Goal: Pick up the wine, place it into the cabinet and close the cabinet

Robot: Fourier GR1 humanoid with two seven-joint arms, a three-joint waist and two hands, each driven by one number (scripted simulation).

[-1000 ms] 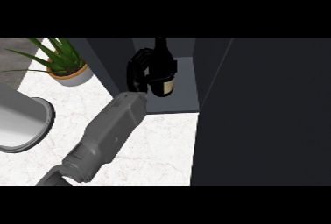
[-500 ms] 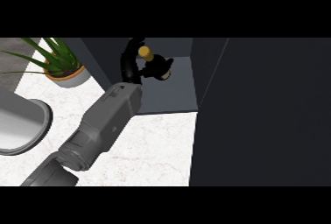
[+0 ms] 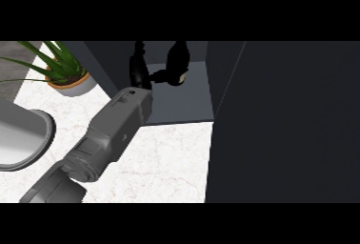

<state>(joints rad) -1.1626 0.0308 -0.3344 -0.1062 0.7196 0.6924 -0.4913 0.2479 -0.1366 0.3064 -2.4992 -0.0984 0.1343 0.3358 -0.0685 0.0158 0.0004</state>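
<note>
Dark glass and a pale cream label: that is how the wine (image 3: 178, 64) looks to us, a black bottle roughly upright inside the open cabinet (image 3: 183, 102), its label facing near and its neck lost at the top of the view. We see it toward the back of the cabinet's grey floor, around the middle of its width.

Our left hand (image 3: 138, 71) is in there with it, just left of the bottle, black against the dark interior. The thumb reaches over to touch the bottle near its label, while the other fingers rise long and fairly straight beside it; we cannot tell whether they wrap the glass or merely lie alongside. The grey forearm (image 3: 112, 133) runs from the lower left up into the cabinet mouth.

On the right, the cabinet door (image 3: 288, 124) stands as a broad dark slab, filling nearly half the view. On the far left sits a potted plant (image 3: 63, 71), green blades in a pale pot, and nearer on the left edge a grey-white cylinder with a dark rim shows partly.

Everything rests on a white marbled counter (image 3: 162, 162).
</note>
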